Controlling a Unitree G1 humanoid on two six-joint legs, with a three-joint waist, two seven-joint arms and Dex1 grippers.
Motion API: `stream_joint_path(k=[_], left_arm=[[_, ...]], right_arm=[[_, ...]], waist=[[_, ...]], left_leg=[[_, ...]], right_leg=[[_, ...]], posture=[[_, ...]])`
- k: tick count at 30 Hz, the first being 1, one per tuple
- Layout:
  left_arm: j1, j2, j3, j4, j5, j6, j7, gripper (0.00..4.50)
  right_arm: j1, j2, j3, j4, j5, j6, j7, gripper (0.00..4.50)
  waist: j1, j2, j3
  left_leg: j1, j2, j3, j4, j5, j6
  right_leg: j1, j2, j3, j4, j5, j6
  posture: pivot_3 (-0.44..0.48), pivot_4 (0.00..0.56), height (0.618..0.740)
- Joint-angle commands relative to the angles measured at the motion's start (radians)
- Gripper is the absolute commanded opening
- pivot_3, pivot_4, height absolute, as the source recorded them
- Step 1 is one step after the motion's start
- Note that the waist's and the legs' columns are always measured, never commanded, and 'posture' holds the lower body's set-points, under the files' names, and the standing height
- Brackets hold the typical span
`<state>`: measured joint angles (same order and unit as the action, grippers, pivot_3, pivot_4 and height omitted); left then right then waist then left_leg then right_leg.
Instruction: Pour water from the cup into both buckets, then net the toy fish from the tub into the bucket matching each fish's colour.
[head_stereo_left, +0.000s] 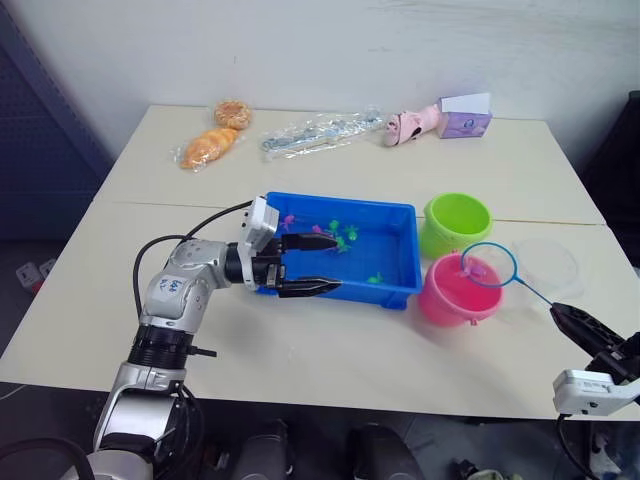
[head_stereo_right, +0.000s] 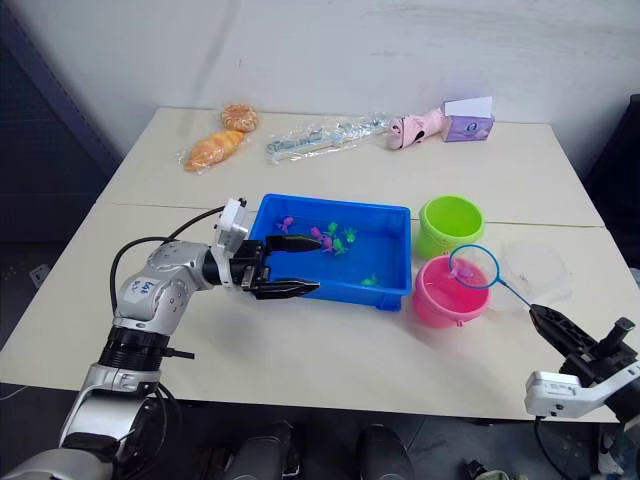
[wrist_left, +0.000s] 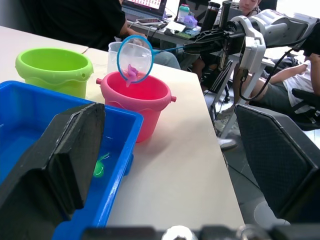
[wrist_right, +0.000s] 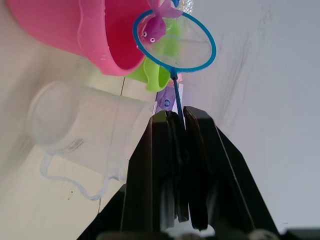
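The small round net with a blue hoop and fine mesh hangs over the bright pink plastic bucket, a pink toy fish caught in its mesh. Its thin blue handle runs back to the right pincer, whose two black fingers are pressed together on it. The pink bucket stands on the pale surface just beside the right end of the shallow bright blue rectangular plastic tub. The lime green plastic bucket stands just behind the pink one, also close to the tub. The clear colourless plastic cup stands right of both buckets, near the net's handle.

Inside the tub, several tiny pink and green toy fish lie in a loose cluster toward the back, with one green fish apart near the front wall.

The left pincer sits at the tub's left end with its fingers spread, one over the tub and the other outside its front wall, pinching nothing.

At the far edge of the surface lie two bagged pastries, a clear plastic wrapper, a pink toy and a small lilac box.
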<state>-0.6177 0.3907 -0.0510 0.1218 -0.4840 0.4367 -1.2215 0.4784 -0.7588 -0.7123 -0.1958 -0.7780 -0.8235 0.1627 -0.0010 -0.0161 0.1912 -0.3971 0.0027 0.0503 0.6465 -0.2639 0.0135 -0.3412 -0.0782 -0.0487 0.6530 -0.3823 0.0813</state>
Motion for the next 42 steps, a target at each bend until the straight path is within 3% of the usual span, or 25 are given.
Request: stream_joint_path(k=[1,8,11,16,20,25,31,36,42], left_arm=[[-0.006,-0.009,0.000,-0.028,-0.018,-0.013,0.002,4.45],[-0.019,-0.033,-0.006,0.002,-0.010,-0.036,-0.001,4.45],[-0.020,-0.030,0.000,0.006,-0.010,-0.041,-0.001,4.45],[-0.004,0.029,0.028,0.013,-0.008,-0.044,-0.014,4.45],[0.006,0.082,0.062,0.024,-0.019,-0.037,-0.009,4.45],[0.005,0.167,0.150,0.107,-0.010,-0.050,0.022,4.45],[0.020,0.238,0.206,0.173,0.000,-0.079,0.036,4.45],[0.046,0.256,0.241,0.157,-0.014,-0.073,0.060,4.45],[0.083,0.255,0.259,0.126,-0.019,-0.077,0.081,4.45]], right_arm=[[0.030,0.007,-0.032,-0.023,-0.008,0.051,-0.025,0.00],[0.054,0.008,-0.021,-0.048,-0.027,0.124,-0.057,0.00],[0.074,0.019,-0.025,-0.071,0.055,0.129,-0.047,0.00],[0.129,0.017,0.086,-0.210,0.486,0.224,0.147,0.00],[0.089,0.010,0.130,-0.361,0.700,0.395,0.247,0.00],[-0.094,-0.031,0.294,-0.542,1.079,0.815,0.321,0.00],[-0.384,-0.050,0.487,-0.557,1.265,1.208,0.307,0.00],[-0.586,-0.010,0.587,-0.501,1.287,1.397,0.271,0.00],[-0.775,-0.072,0.762,-0.384,1.165,1.515,0.325,0.00]], waist=[[0.001,0.000,0.000],[0.000,0.000,0.000],[-0.002,0.000,0.000],[-0.005,0.000,0.000],[-0.006,0.000,0.000],[-0.006,0.000,0.000],[-0.002,-0.001,0.000],[0.001,-0.001,0.000],[-0.004,-0.001,0.000]], left_leg=[[0.000,0.000,0.000,0.000,0.000,0.000],[0.000,0.000,0.000,0.000,0.000,0.000],[0.000,0.000,0.000,-0.001,0.000,0.000],[0.002,0.001,0.000,-0.001,0.001,-0.001],[0.004,0.001,0.001,-0.002,0.000,0.000],[0.005,0.003,0.000,-0.001,0.000,0.001],[0.003,0.002,0.000,-0.001,-0.002,0.003],[-0.002,0.001,-0.003,0.000,-0.003,0.004],[-0.007,0.000,-0.003,0.002,-0.003,0.005]], right_leg=[[0.000,0.000,0.000,0.000,0.000,0.000],[0.000,0.000,0.000,0.000,0.000,0.000],[0.000,0.000,0.000,0.000,0.000,0.000],[0.001,0.001,0.000,0.000,0.000,0.000],[0.003,0.001,0.001,0.000,0.000,0.000],[0.004,0.001,0.001,0.000,0.000,0.000],[0.003,-0.001,0.000,0.000,0.000,0.000],[-0.002,-0.003,-0.002,0.000,0.000,-0.001],[-0.005,-0.003,-0.003,0.000,0.000,-0.001]], posture=[[0.000,0.150,0.740],[0.000,0.150,0.740],[0.000,0.150,0.740],[0.000,0.150,0.740],[0.000,0.150,0.740],[0.000,0.150,0.740],[0.000,0.150,0.740],[0.000,0.150,0.740],[0.000,0.150,0.740]])
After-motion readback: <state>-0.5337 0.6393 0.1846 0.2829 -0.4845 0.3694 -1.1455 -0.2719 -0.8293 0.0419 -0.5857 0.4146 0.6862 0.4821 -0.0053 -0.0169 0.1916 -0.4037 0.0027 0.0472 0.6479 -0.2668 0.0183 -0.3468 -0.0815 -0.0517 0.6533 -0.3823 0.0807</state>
